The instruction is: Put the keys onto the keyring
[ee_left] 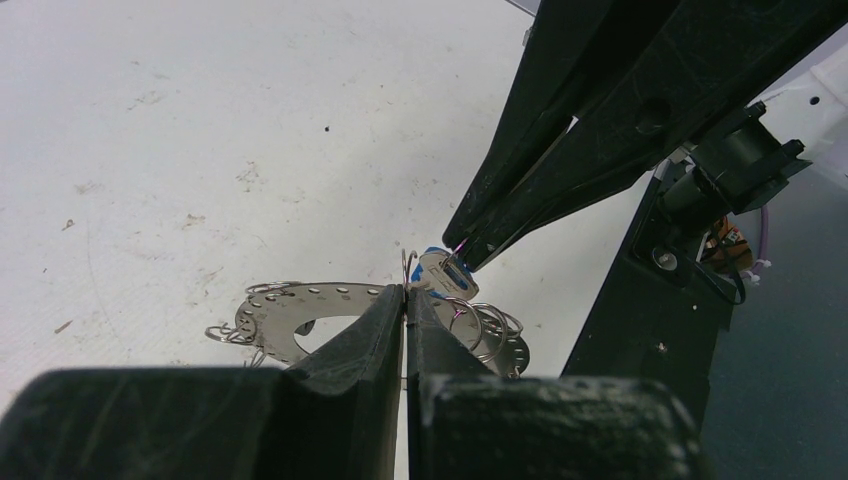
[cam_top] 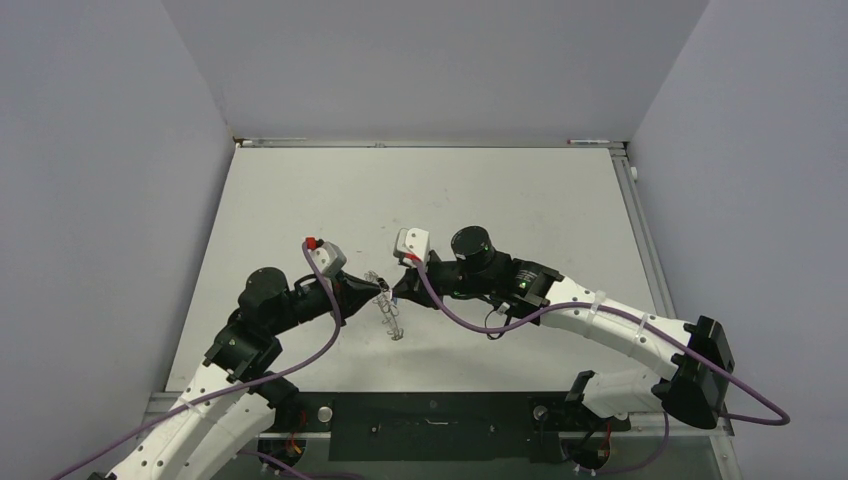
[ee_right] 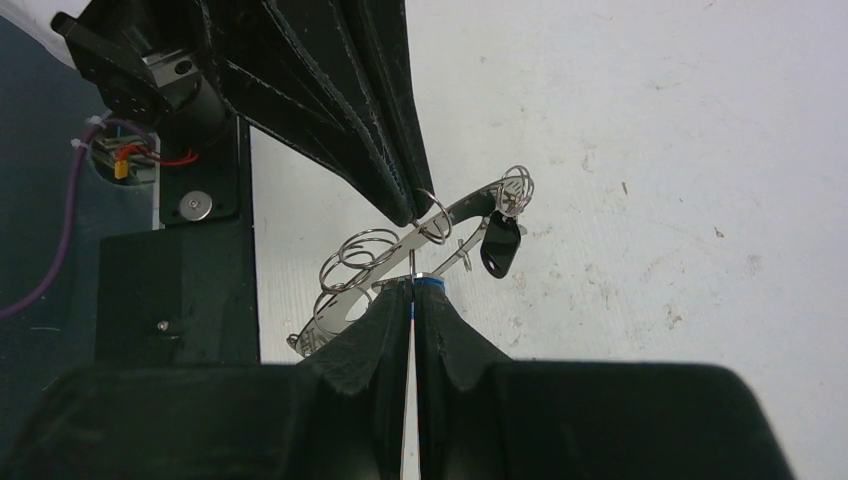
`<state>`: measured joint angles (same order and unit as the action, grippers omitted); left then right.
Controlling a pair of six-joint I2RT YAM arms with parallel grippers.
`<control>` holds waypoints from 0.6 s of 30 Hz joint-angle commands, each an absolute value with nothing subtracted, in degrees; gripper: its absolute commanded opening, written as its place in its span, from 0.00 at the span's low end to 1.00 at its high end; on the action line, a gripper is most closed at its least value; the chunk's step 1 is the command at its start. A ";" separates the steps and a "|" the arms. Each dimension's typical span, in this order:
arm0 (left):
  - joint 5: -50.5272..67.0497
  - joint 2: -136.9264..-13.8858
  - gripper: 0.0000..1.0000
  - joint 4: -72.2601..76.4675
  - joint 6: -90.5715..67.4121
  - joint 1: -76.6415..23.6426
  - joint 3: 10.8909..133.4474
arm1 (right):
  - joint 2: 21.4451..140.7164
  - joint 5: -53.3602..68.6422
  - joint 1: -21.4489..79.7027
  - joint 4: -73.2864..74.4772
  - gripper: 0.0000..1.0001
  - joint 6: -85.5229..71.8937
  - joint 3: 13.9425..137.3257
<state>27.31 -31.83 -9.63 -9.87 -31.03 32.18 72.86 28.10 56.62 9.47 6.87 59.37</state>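
Blue key point(ee_left: 441, 272) mostly sticking out of closed right jaws.

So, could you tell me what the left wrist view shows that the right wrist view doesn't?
Left wrist only: the blue key in plain sight, pinched in the right gripper. Right wrist only: the black key, hanging from the ring. Both: the left gripper shut on the ring, with the right gripper's tip close beside it.

A robot lab cell (bare grey walls point(cam_top: 100, 200), white table point(cam_top: 450, 190)).
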 commanded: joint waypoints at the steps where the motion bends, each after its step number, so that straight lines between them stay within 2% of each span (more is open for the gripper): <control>1: 28.33 -31.03 0.00 -5.19 -10.11 -31.20 33.32 | 72.96 29.32 57.04 5.66 0.05 7.69 62.22; 18: 28.35 -31.00 0.00 -5.14 -10.11 -31.64 33.31 | 73.22 28.66 57.21 2.93 0.05 6.77 62.24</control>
<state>27.31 -31.62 -9.63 -9.89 -31.42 32.18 72.90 28.05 56.73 7.01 6.83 59.70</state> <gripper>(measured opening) 0.006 0.060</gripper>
